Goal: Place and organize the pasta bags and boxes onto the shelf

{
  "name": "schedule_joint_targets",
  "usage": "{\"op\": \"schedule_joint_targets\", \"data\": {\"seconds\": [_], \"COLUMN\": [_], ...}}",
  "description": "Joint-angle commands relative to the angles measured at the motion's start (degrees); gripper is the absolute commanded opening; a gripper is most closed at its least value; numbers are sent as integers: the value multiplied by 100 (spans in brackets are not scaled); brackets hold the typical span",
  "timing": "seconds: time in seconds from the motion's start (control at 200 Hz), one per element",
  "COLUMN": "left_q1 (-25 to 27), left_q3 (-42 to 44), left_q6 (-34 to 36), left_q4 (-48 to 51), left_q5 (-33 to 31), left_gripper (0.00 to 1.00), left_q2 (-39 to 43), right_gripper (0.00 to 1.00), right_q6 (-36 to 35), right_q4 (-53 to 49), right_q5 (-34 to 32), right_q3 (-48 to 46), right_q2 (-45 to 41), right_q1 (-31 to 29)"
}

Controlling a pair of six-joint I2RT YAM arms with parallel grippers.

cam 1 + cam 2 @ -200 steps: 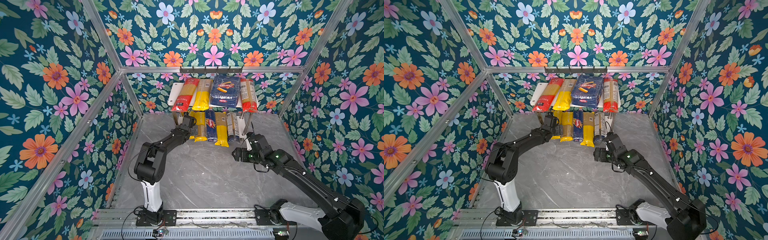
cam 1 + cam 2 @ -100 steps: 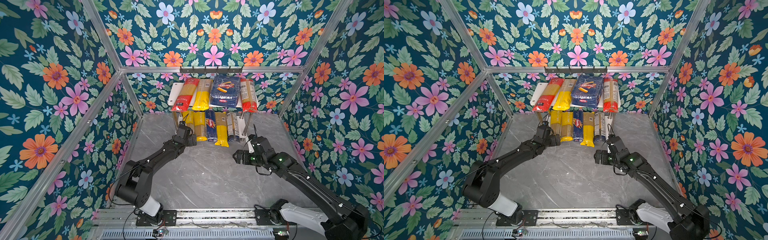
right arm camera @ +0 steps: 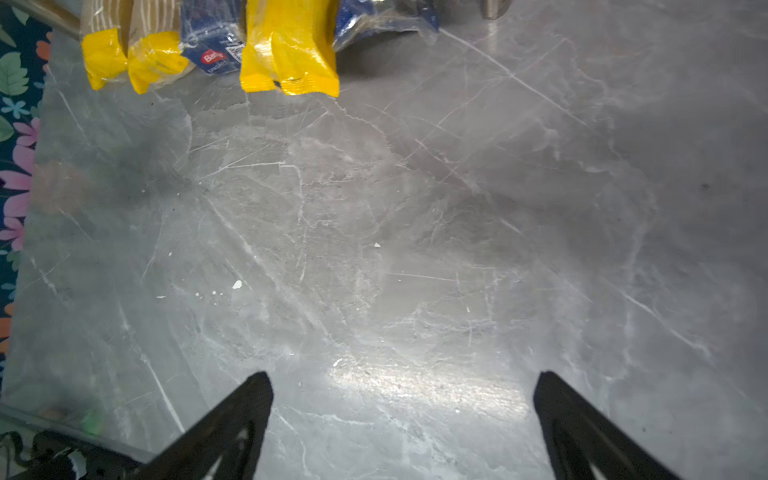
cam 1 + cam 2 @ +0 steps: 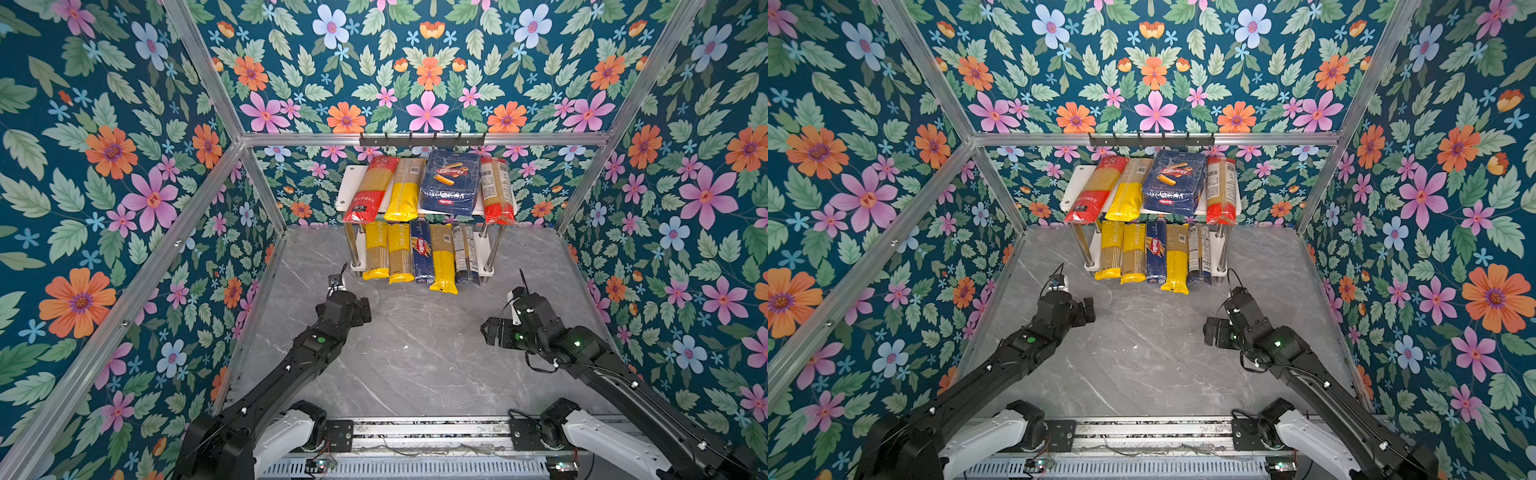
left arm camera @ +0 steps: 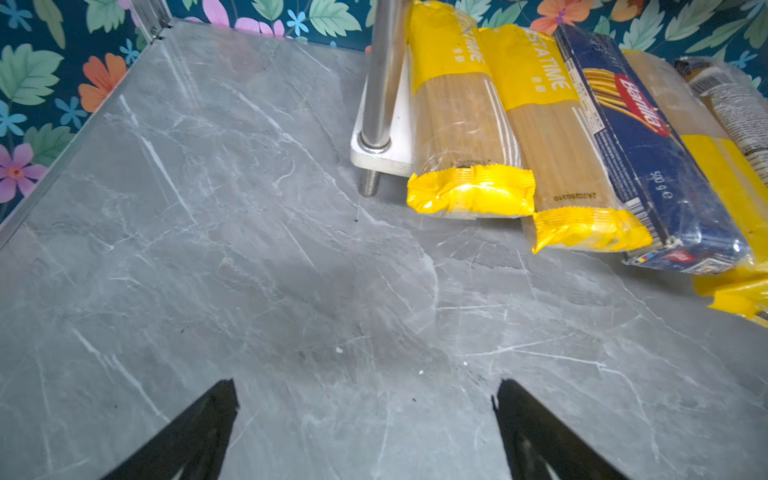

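Okay, all nine pasta packs sit on the shelf [image 4: 345,185] by the back wall. Top board: red-ended bag [image 4: 370,189], yellow-ended bag [image 4: 403,191], rigatoni pack [image 4: 451,183], second red-ended bag [image 4: 496,191]. Lower board: two yellow-ended bags [image 4: 376,253], spaghetti box [image 4: 423,257], third yellow bag [image 4: 442,262], dark-ended bag [image 4: 464,253], near ends overhanging. I see my left gripper [image 5: 365,390] and right gripper [image 3: 402,378] hovering over the grey table [image 4: 415,353], jaws spread wide, empty, apart from the shelf.

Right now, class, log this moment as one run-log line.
left gripper: open, empty | right gripper: open, empty | shelf: four packs above, five below
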State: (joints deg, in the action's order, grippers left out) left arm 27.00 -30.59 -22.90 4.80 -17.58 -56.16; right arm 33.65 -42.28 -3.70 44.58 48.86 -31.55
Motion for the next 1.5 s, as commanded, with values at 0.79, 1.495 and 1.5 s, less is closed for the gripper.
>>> {"op": "schedule_joint_targets", "data": {"seconds": [0.79, 1.495, 1.5], "left_q1": [-709, -2144, -2145], "left_q3": [1014, 1439, 1445], "left_q6": [2268, 2316, 2316], "left_q4": [-4449, -7289, -7308], "left_q5": [-1270, -60, -56], "left_gripper": [100, 100, 100], "left_q2": [-1338, -3114, -3126], "right_gripper": [99, 99, 99], "right_q6": [-1888, -2777, -2781], "right_q4": [4820, 7641, 7675], "right_q5": [-1845, -658, -649], "right_q3": [-2250, -2732, -2742], "right_q2": [-54, 1811, 1833], "right_q1": [2048, 3287, 3287]}}
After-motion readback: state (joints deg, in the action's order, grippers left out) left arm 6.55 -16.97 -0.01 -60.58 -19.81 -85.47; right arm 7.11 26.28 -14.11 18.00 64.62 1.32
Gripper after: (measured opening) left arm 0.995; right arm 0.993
